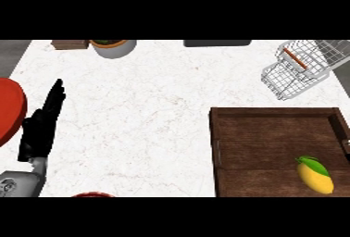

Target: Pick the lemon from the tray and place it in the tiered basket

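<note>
**Lemon lies in the tray, one hand rests at the side**

The lemon (315,175) is yellow and smooth, with a green leaf at its top end. It is shaped like a long egg. Its long way runs from the upper left to the lower right, so the leaf end points up and a bit left, and the yellow tip points down and right. It lies in the near right corner of the tray (273,139), close to the right wall.

The tray is a big, dark brown box made of wood. It has low walls all round and you can see long lines in the wood. It sits on the right side of the table (137,115).

The left hand (42,125) is black and shows at the left edge. Its fingers are straight and point up, away from the robot. It holds nothing. It is far from the lemon. Only a small bit of the right hand shows, at the right edge.

The tiered basket (304,67) is made of thin white wire, like a cage. It stands past the tray, at the far right corner of the table.

The table is white stone with faint lines. A round red plate (8,111) sits at the left edge. A grey pot (113,47) stands at the far side.
</note>
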You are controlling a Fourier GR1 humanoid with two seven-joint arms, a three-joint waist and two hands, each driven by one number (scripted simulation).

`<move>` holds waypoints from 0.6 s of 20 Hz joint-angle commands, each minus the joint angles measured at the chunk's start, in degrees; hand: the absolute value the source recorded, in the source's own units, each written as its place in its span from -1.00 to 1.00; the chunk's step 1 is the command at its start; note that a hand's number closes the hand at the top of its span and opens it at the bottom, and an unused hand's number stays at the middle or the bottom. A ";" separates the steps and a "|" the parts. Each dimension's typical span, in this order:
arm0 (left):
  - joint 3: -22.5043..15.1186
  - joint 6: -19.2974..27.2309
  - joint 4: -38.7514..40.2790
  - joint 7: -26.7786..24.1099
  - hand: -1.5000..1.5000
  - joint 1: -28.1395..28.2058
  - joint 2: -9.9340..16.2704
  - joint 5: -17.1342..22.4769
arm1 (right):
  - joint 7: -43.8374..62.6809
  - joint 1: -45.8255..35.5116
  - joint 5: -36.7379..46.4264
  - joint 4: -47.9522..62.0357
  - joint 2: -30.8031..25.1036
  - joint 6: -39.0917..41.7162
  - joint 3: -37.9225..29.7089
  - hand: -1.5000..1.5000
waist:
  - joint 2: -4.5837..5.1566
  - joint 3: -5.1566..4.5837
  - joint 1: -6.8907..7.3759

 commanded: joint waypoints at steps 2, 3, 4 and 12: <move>1.13 -2.52 0.63 -3.21 0.00 2.84 1.21 -0.14 | -0.31 6.43 -2.49 0.33 -10.39 9.94 -8.38 -1.00 | -0.17 -0.08 0.77; 0.74 -2.26 -0.83 0.91 0.00 -0.15 1.82 -0.92 | -0.89 5.67 -2.18 3.02 -13.00 13.14 -9.19 -1.00 | -0.13 -0.02 0.87; 0.56 -0.36 1.98 -1.18 0.00 -0.65 -0.34 -1.54 | 1.38 8.90 -1.16 -3.41 -15.90 14.27 -8.25 -1.00 | -0.21 -0.17 -0.39; -0.79 -0.82 0.18 0.08 0.00 -0.03 -0.89 -2.59 | 9.27 8.39 6.58 -11.65 -30.62 23.64 -4.73 -1.00 | -0.17 -0.20 1.09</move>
